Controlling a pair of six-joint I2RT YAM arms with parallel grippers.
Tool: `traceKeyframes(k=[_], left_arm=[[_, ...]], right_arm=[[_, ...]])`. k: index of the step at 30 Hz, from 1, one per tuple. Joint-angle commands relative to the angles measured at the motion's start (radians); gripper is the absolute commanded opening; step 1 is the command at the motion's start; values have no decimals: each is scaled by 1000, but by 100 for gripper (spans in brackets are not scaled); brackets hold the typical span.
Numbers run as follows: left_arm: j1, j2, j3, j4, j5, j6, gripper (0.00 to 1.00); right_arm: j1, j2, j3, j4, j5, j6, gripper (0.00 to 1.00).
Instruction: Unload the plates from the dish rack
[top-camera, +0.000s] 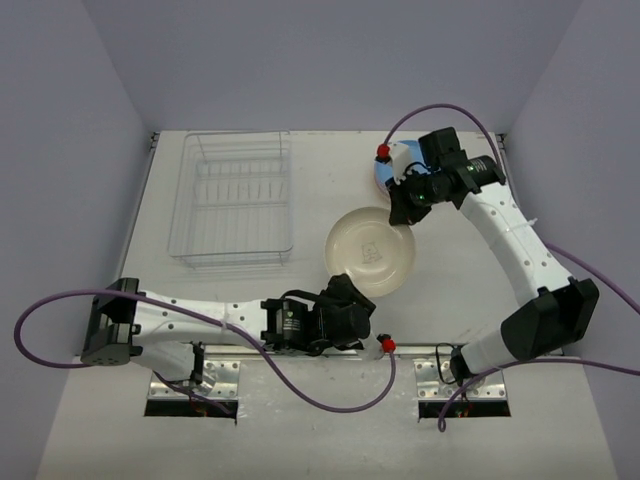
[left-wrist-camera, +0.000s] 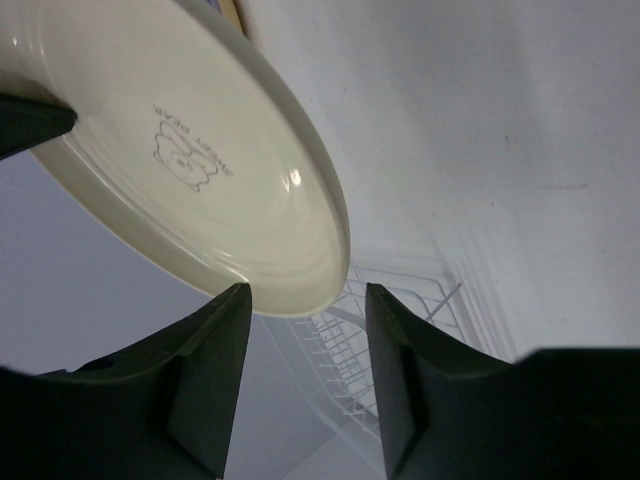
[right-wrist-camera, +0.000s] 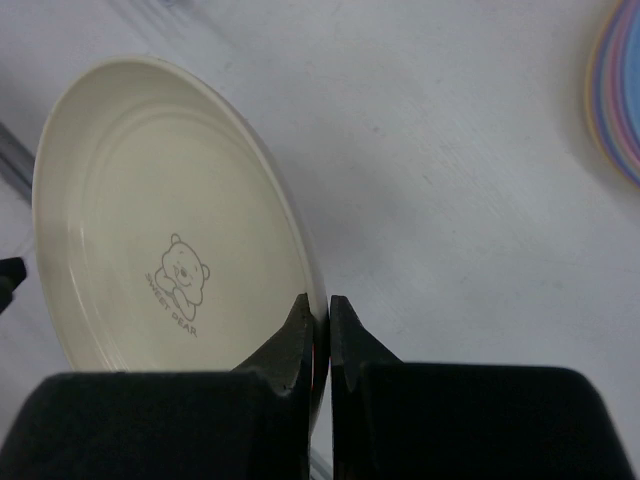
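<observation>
While the right gripper (right-wrist-camera: 318, 325) pinches the rim of the cream plate (right-wrist-camera: 170, 250), right of the dish rack (top-camera: 236, 205), the left gripper (left-wrist-camera: 305, 340) gapes empty.
One thin edge grip: the plate could pivot and slip out.

One rack (top-camera: 235, 205). One cream plate (top-camera: 371, 250) apart from the others. One stack (right-wrist-camera: 625, 90) of pastel plates: its rims show yellow, pink, lavender and blue bands, so at least four, but the exact count cannot be told. Two arms, with two grippers: left gripper (left-wrist-camera: 306, 290), right gripper (right-wrist-camera: 318, 305). Two purple cables (top-camera: 300, 385).
</observation>
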Motion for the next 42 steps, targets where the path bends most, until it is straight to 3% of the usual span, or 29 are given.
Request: traceKeyframes(k=[1, 2, 7, 11, 17, 23, 27, 32, 34, 35, 37, 39, 40, 42], left_arm=[[18, -43, 22, 57, -64, -30, 82], [38, -49, 27, 56, -62, -44, 98], [152, -86, 110, 59, -46, -117, 100], [339, -116, 247, 25, 52, -348, 100], [642, -120, 378, -152, 254, -703, 100], [929, -134, 397, -231, 573, -917, 100], [1021, -173, 343, -227, 631, -948, 100], [1053, -184, 331, -229, 635, -953, 100], [1054, -176, 335, -228, 657, -954, 100], [1054, -171, 338, -227, 661, -954, 100], [1054, -159, 346, -226, 661, -957, 100], [1057, -151, 357, -225, 664, -961, 100], [1058, -150, 363, -226, 667, -963, 100], [1067, -146, 374, -228, 673, -972, 100]], right_arm=[[-43, 12, 44, 83, 122, -22, 0], [-76, 28, 66, 87, 117, -18, 0], [-304, 157, 257, 94, 26, 86, 0], [-480, 295, 384, 155, -29, 253, 0], [-498, 446, 438, 329, 44, 388, 0], [-499, 675, 651, 351, 67, 481, 0], [-499, 735, 646, 428, 76, 512, 0], [-498, 760, 624, 478, 69, 521, 0], [-498, 773, 622, 477, 55, 520, 11], [-497, 778, 621, 474, 54, 518, 22], [-496, 784, 620, 468, 58, 512, 51], [-496, 779, 630, 443, 56, 497, 90], [-496, 776, 646, 421, 50, 487, 98], [-496, 766, 672, 374, 28, 478, 99]])
